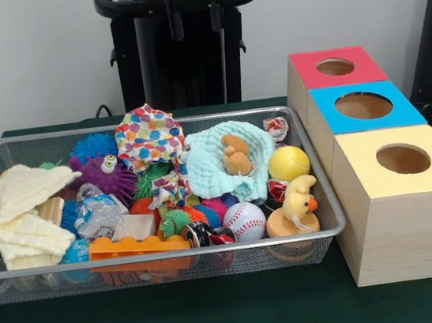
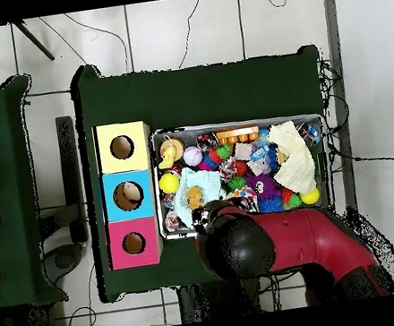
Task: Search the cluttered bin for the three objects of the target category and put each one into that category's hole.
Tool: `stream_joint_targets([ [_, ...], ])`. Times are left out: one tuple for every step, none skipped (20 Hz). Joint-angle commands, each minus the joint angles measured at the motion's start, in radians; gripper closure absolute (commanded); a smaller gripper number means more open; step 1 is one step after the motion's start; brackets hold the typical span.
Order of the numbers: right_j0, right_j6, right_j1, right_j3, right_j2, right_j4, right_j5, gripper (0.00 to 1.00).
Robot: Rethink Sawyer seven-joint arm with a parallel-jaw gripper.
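The end effector (image 1: 196,21) hangs at the top of the front view, above and behind the bin (image 1: 164,254). Two dark fingers (image 1: 175,19) point down with a clear gap between them. They hold nothing and touch nothing.

The front view shows the bin contents in detail. One crinkled clear plastic piece (image 1: 98,213) with light blue parts lies left of the bin's centre, just beside the cream knitted cloth (image 1: 23,211) and below the purple spiky ball (image 1: 106,172). Only this one piece of its kind can be identified with certainty. Right of the bin's centre lie a baseball (image 1: 245,221), a yellow tennis ball (image 1: 289,163) and a yellow duck toy (image 1: 297,199). An orange plastic block (image 1: 138,246) lies against the bin's near rim. A polka-dot cloth (image 1: 148,138) and a mint knitted cloth (image 1: 228,160) occupy the bin's middle.

Three wooden boxes stand in a row right of the bin on the green counter (image 1: 221,320). The hole (image 1: 363,105) in the blue top belongs to the middle box, between the red-topped box (image 1: 336,67) and the yellow-topped box (image 1: 400,159).

The overhead view shows what the front view omits: the red arm (image 2: 289,243) reaches from the base across the bin's (image 2: 327,147) robot-side rim, and its dark rounded wrist (image 2: 234,242) covers that edge. In this view the hole (image 2: 127,195) lies in the centre of the blue top. The end effector itself is hidden beneath the wrist there.
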Motion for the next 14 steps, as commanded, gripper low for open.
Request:
stream_joint_targets([
  [-0.114, -0.424, 0.097, -0.127, 0.208, -0.128, 0.167, 0.00],
  [-0.126, -0.432, 0.100, -0.131, 0.221, -0.135, 0.175, 0.00],
  [-0.137, -0.440, 0.107, -0.140, 0.232, -0.143, 0.184, 0.00],
  [-0.149, -0.446, 0.111, -0.148, 0.244, -0.149, 0.196, 0.00],
  [-0.159, -0.454, 0.119, -0.158, 0.254, -0.157, 0.206, 0.00],
  [-0.169, -0.462, 0.125, -0.167, 0.264, -0.162, 0.215, 0.00],
  [-0.178, -0.468, 0.133, -0.178, 0.271, -0.170, 0.225, 0.00],
  [-0.184, -0.474, 0.143, -0.190, 0.278, -0.177, 0.234, 0.00],
  [-0.189, -0.481, 0.155, -0.202, 0.285, -0.186, 0.243, 0.00],
  [-0.189, -0.485, 0.169, -0.219, 0.288, -0.197, 0.254, 0.00],
  [-0.189, -0.493, 0.183, -0.235, 0.292, -0.206, 0.265, 0.00],
  [-0.187, -0.495, 0.194, -0.250, 0.294, -0.215, 0.274, 0.00],
  [-0.189, -0.501, 0.205, -0.265, 0.297, -0.224, 0.283, 0.00],
  [-0.189, -0.503, 0.209, -0.276, 0.302, -0.228, 0.292, 0.00],
])
